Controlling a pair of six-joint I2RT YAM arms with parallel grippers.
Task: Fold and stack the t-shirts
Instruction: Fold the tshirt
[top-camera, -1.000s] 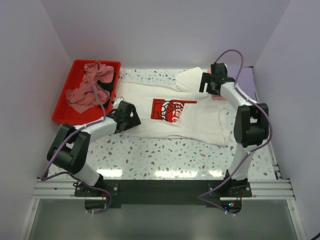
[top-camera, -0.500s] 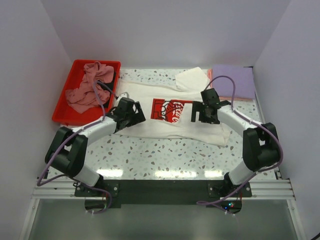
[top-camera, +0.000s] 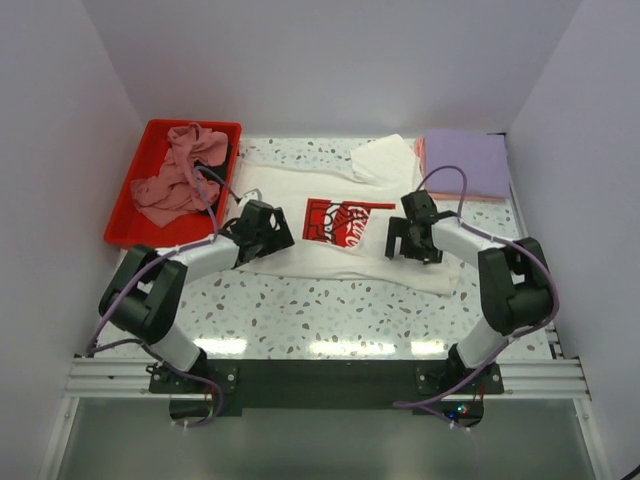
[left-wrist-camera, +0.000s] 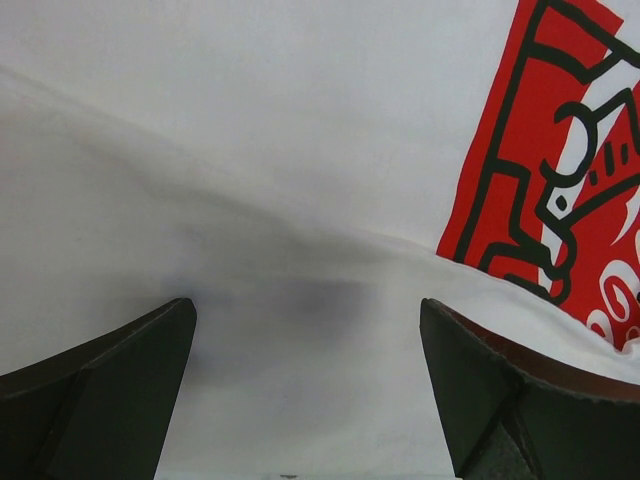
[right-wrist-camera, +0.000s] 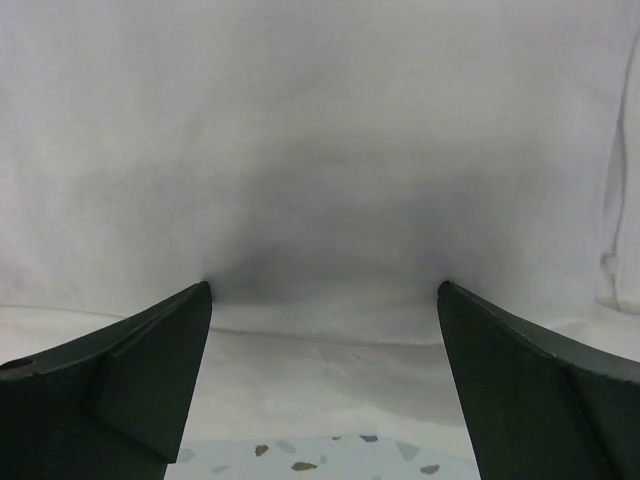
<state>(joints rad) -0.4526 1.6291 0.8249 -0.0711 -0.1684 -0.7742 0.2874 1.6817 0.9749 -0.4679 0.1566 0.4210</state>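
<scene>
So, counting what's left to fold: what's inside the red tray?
A crumpled dusty-pink t-shirt fills the red tray, black cloth peeking out beside it; anything underneath is hidden.

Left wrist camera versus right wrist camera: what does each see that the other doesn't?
Only the left wrist view shows the red print with black lines. Only the right wrist view shows a strip of speckled table past the shirt's edge. Both show the white t-shirt close up, with the left gripper and the right gripper each open.
</scene>
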